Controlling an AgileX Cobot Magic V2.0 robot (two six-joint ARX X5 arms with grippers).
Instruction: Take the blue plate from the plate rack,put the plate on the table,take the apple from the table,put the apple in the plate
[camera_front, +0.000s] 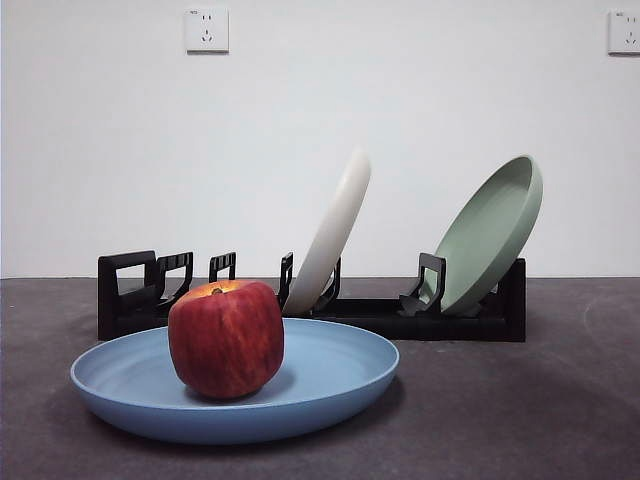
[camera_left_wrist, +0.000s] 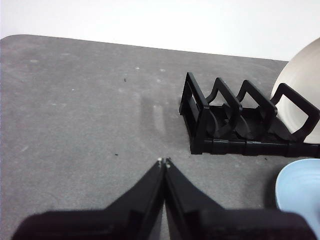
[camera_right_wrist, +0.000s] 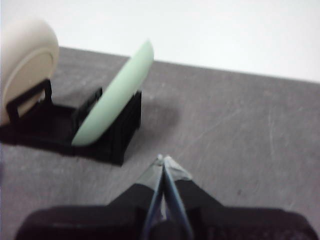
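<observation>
The blue plate lies flat on the dark grey table, in front of the black plate rack. The dark-red apple stands upright inside the plate, left of its middle. No arm shows in the front view. In the left wrist view my left gripper hangs shut and empty over bare table, beside the rack's end, with an edge of the blue plate at the side. My right gripper is shut and empty over the table near the rack's other end.
A cream-white plate and a pale green plate lean in the rack's slots; each also shows in a wrist view, cream-white plate and pale green plate. A white wall with two sockets rises behind the table.
</observation>
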